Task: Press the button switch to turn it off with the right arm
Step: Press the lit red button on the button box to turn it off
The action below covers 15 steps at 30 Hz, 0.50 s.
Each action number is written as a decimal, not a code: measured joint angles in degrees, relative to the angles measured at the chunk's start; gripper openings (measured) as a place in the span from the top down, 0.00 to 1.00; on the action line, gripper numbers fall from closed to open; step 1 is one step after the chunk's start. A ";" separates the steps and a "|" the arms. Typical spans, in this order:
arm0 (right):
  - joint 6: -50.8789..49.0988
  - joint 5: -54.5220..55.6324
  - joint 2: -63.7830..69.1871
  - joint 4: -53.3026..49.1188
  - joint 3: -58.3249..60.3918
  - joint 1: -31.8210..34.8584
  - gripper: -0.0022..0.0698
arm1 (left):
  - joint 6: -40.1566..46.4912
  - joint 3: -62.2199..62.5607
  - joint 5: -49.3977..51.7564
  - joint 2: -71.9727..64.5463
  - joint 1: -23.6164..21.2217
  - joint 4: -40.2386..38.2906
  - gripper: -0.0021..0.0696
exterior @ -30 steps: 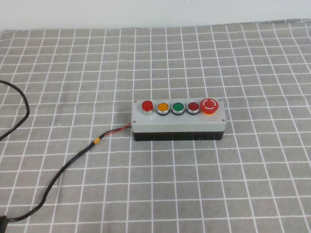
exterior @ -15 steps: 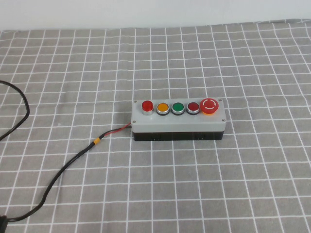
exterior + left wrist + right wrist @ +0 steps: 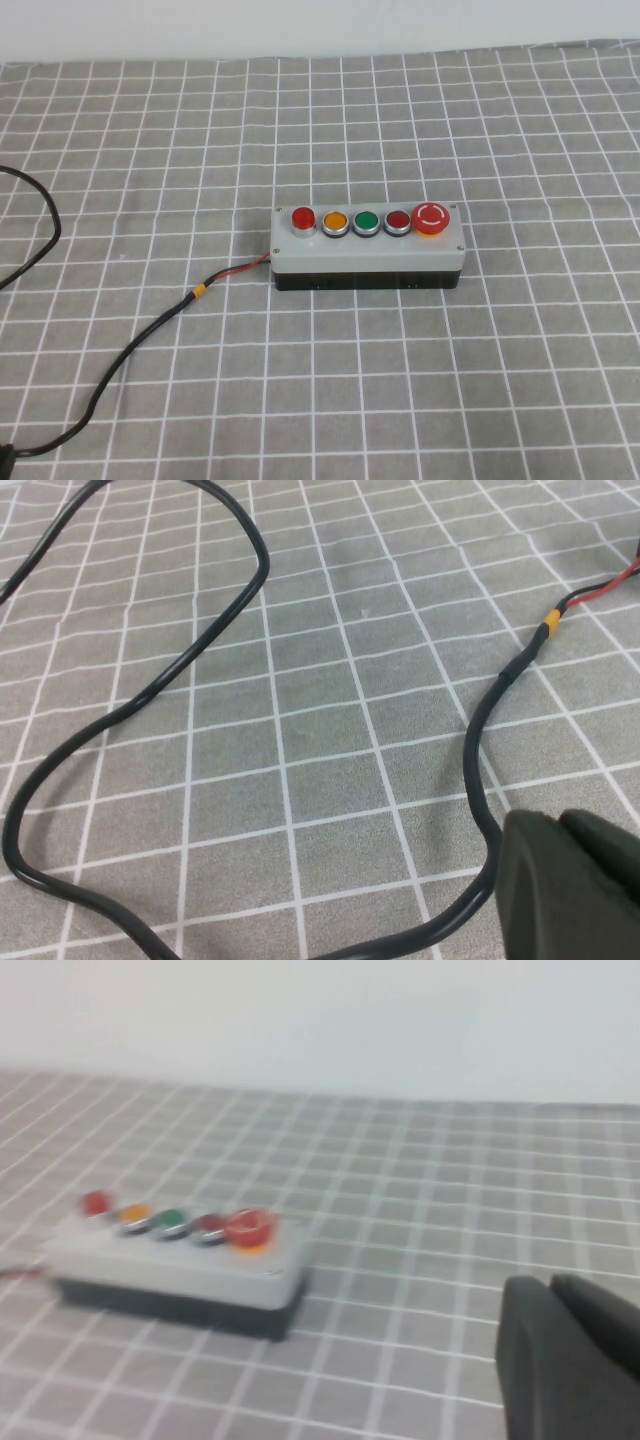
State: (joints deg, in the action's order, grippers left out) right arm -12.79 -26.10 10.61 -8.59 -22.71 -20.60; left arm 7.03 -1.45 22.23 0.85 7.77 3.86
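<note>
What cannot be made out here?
Left gripper: only a dark corner in left wrist view, beside the black cable, cut by the edge.
Right gripper: likewise in right wrist view, apart from the grey rectangular button box.
Only the right one is outside the high view.
Red mushroom button's white marks: too small.

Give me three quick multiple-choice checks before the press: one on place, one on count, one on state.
1. Which end of the button box does the cable leave from? A. left B. right C. far side
2. How many buttons sit on the box? A. three B. five C. seven
3. Is the right gripper touching the box? A. pressing it B. apart from it C. clamped on it

Answers: 1 A, the cable runs off the box's left end. 2 B, five caps in one row, with the large red mushroom button at the right end. 3 B, the right gripper is short of the box, outside the high view; the left gripper is over the cable, also away.
</note>
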 joint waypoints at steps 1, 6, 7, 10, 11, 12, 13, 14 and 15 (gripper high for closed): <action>0.00 1.77 -1.50 0.25 2.33 2.23 0.99 | 0.00 0.00 0.00 0.00 0.00 0.00 0.98; 0.00 6.19 -7.36 0.61 12.29 9.35 0.99 | 0.00 0.00 0.00 0.00 0.00 0.00 0.98; 0.00 6.55 -8.27 0.70 14.11 10.42 0.99 | 0.00 0.00 0.00 0.00 0.00 0.00 0.98; 0.00 7.18 -10.37 0.73 18.95 12.79 0.99 | 0.00 0.00 0.00 0.00 0.00 0.00 0.98; 0.00 7.18 -10.75 0.83 20.49 13.43 0.99 | 0.00 0.00 0.00 0.00 0.00 0.00 0.98; 0.00 7.18 -11.02 0.83 21.87 13.88 0.99 | 0.00 0.00 0.00 0.00 0.00 0.00 0.98; 0.00 7.20 -11.02 0.96 23.01 14.39 0.99 | 0.00 0.00 0.00 0.00 0.00 0.00 0.98; 0.00 7.20 -11.02 1.04 23.66 14.71 0.99 | 0.00 0.00 0.00 0.00 0.00 0.00 0.98; 0.00 7.20 -11.02 1.04 23.97 14.98 0.99 | 0.00 0.00 0.00 0.00 0.00 0.00 0.98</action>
State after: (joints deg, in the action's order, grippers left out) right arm -12.79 -18.90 -0.41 -7.55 1.26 -5.62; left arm 7.03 -1.45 22.23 0.85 7.77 3.86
